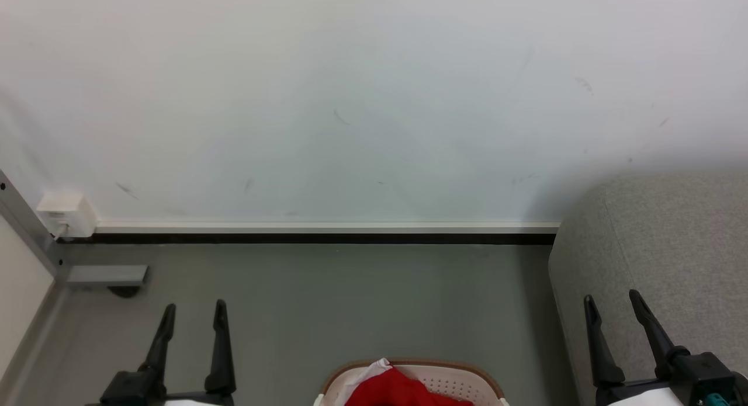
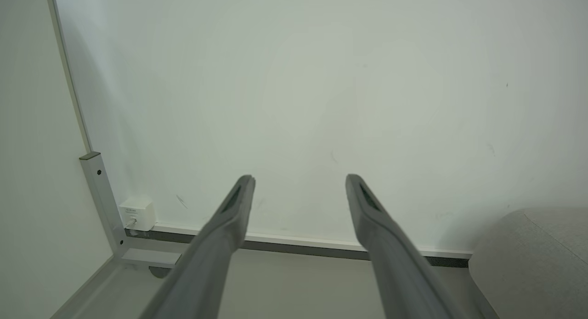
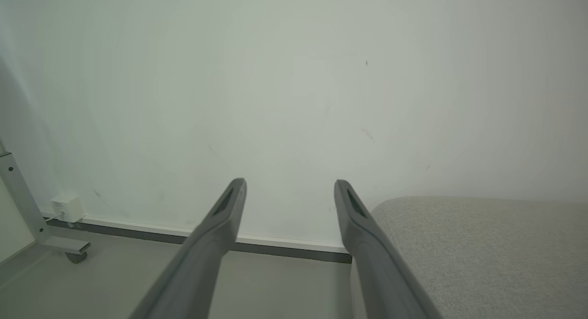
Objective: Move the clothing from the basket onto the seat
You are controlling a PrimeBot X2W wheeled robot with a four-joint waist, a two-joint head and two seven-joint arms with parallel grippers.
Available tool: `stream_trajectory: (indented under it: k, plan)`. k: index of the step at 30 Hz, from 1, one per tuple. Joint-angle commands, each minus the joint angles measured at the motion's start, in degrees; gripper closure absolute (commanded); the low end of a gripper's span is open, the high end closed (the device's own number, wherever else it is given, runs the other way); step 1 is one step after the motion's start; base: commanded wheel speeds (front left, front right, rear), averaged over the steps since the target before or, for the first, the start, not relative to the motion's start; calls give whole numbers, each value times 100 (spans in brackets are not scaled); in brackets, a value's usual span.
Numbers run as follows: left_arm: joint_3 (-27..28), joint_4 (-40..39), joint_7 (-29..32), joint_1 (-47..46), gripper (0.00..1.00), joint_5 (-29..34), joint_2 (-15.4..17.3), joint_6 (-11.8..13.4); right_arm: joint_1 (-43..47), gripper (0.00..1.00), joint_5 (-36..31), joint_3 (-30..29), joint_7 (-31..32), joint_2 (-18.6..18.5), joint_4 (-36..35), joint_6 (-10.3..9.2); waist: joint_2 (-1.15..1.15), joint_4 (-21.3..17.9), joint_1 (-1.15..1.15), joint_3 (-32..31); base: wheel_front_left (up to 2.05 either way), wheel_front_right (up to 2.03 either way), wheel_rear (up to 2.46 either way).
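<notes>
At the bottom edge of the head view, the basket stands on the grey floor with only its far rim showing. The clothing lies bunched inside it, red, with a white patch at its upper left. The left gripper rises at the lower left and the right gripper at the lower right. Both are spread wide with nothing between their fingers, and both are apart from the basket. The seat takes up the right side, near the basket but not touching it, and the right gripper shows in front of its near edge. Behind all this stands a white wall, with a small white box low at the left beside a grey metal post. Along the left wrist view, the two dark fingers stand parted and bare against the wall, with the white box and the post to their left and a corner of the seat at the lower right. Along the right wrist view, that gripper's fingers are likewise released and empty. The seat's top lies just beside the right-hand finger, and the post's wheeled foot rests on the floor at the far left.
</notes>
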Motion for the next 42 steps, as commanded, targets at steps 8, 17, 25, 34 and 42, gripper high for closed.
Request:
stream_trajectory:
  k: [8, 17, 25, 34, 42]
  plan:
    - [-9, 58, -4, 17, 0, -32, 17, -27, -12, 0, 23, 42, -40, -3, 22, -12, 0, -36, 0, 0, 0, 0, 0]
    - [-27, 118, -4, -24, 0, -49, 17, -87, -75, 0, 130, 92, -39, -4, 3, -12, 0, -218, 0, 67, 0, 0, 0]
    - [-74, 185, -4, -176, 0, -129, 18, -221, -186, 0, 574, 197, -39, -4, -127, -12, 0, -488, 0, 323, 0, 0, 0]
    - [-263, 291, -3, -791, 0, -43, 19, -418, -747, 0, 761, 270, -32, -5, -474, -12, 0, -739, 0, 1359, 0, 0, 0]
    - [-446, 883, -3, -1489, 0, 83, 36, -689, -1238, 0, 761, 101, -27, -5, -887, -12, 0, -945, 0, 2173, 0, 0, 0]
